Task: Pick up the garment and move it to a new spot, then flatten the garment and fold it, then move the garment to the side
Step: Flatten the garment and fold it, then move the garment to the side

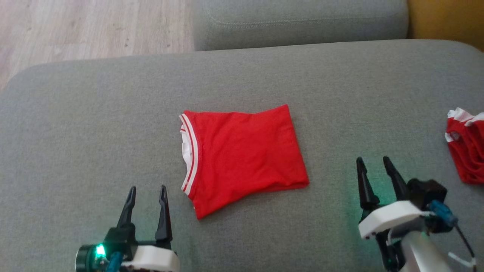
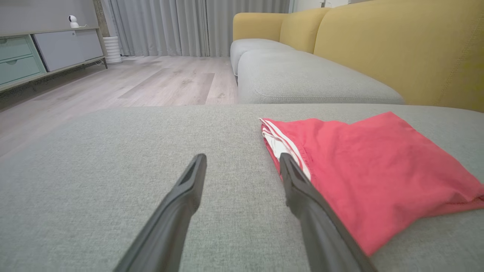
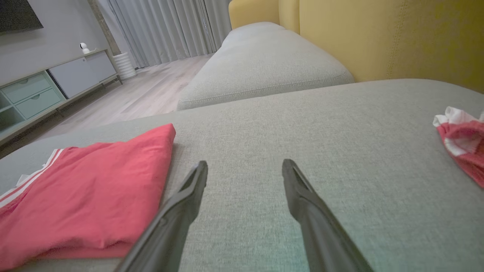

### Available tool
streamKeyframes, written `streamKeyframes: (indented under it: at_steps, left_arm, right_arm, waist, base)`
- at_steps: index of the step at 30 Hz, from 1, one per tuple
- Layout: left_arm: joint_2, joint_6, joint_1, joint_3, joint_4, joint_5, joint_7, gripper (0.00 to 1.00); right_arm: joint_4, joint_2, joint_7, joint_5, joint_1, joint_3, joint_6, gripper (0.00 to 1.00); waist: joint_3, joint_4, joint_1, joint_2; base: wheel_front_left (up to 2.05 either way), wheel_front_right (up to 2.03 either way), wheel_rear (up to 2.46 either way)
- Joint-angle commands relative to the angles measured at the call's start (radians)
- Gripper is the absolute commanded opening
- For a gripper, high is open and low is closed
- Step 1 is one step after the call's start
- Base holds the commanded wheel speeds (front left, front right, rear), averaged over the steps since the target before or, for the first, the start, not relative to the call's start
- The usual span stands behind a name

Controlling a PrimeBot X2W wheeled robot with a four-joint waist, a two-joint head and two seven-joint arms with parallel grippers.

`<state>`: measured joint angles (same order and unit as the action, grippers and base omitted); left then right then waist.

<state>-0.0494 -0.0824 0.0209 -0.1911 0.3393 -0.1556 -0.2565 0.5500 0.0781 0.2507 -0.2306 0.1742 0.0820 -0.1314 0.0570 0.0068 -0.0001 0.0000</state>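
Grey woven sofa cushion (image 1: 75,113), head view: the folded bright red mesh garment (image 1: 245,155), striped trim at its left edge, lies flat at centre. Left gripper (image 1: 148,187) and right gripper (image 1: 372,159) both stand spread and empty. Left wrist view adds a yellow upholstered backrest (image 2: 397,49) and pleated grey curtains (image 2: 170,26). Right wrist view: crumpled red-and-white cloth (image 3: 461,143) lies well apart at right.
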Motion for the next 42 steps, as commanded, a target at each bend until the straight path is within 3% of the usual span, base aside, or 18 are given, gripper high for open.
streamKeyframes:
  at_steps: [1, 14, 21, 30, 31, 32, 33, 38, 42]
  left_arm:
    - [-0.001, -0.002, 0.006, 0.038, -0.027, 0.012, -0.005, 1.00]
    - [-0.001, 0.003, 0.004, 0.011, -0.046, 0.020, -0.005, 1.00]
    - [-0.001, 0.004, 0.028, -0.075, -0.045, 0.005, -0.005, 1.00]
    - [-0.001, -0.005, 0.041, -0.116, -0.042, 0.003, -0.005, 1.00]
    - [-0.001, -0.007, 0.041, -0.116, -0.043, 0.001, -0.005, 1.00]
    - [-0.001, -0.008, 0.042, -0.115, -0.043, 0.001, -0.005, 1.00]
    - [-0.001, -0.009, 0.042, -0.113, -0.043, 0.000, -0.005, 1.00]
    - [-0.001, -0.008, 0.041, -0.095, -0.043, 0.005, -0.005, 1.00]
    - [-0.001, -0.002, 0.051, -0.090, -0.043, 0.004, -0.005, 1.00]
  right_arm:
    - [-0.036, -0.011, 0.011, 0.013, 0.008, 0.016, 0.001, 1.00]
    - [-0.005, -0.027, 0.011, 0.018, 0.017, 0.033, 0.001, 1.00]
    - [0.162, -0.028, 0.002, -0.045, 0.179, 0.138, 0.001, 1.00]
    - [0.377, -0.028, -0.068, -0.003, 0.312, 0.130, 0.001, 1.00]
    - [0.399, -0.028, -0.080, -0.008, 0.317, 0.137, 0.001, 0.96]
    - [0.414, -0.028, -0.083, -0.020, 0.321, 0.143, 0.001, 0.35]
    - [0.427, -0.028, -0.085, -0.024, 0.322, 0.154, 0.001, 0.00]
    - [0.449, -0.028, -0.037, -0.065, 0.318, 0.191, 0.001, 0.00]
    - [0.441, -0.028, -0.004, -0.100, 0.296, 0.203, 0.001, 0.00]
  waist:
    - [-0.005, -0.004, 0.0001, 0.0000]
    - [0.011, 0.036, 0.0001, 0.0000]
    - [0.068, 0.142, 0.0001, 0.0000]
    - [0.100, 0.232, 0.0001, 0.0000]
    - [0.101, 0.236, 0.0001, 0.0000]
    - [0.101, 0.237, 0.0001, 0.0000]
    - [0.102, 0.236, 0.0001, 0.0000]
    - [0.092, 0.171, 0.0001, 0.0000]
    - [0.077, 0.066, 0.0001, 0.0000]
  base:
    - [0.00, 0.00, 0.00]
    - [0.00, 0.00, 0.00]
    - [0.00, 0.00, 0.00]
    - [0.00, 0.00, 0.00]
    - [0.00, 0.00, 0.00]
    - [0.00, 0.00, 0.00]
    - [0.00, 0.00, 0.00]
    - [0.00, 0.00, 0.00]
    - [0.00, 0.00, 0.00]
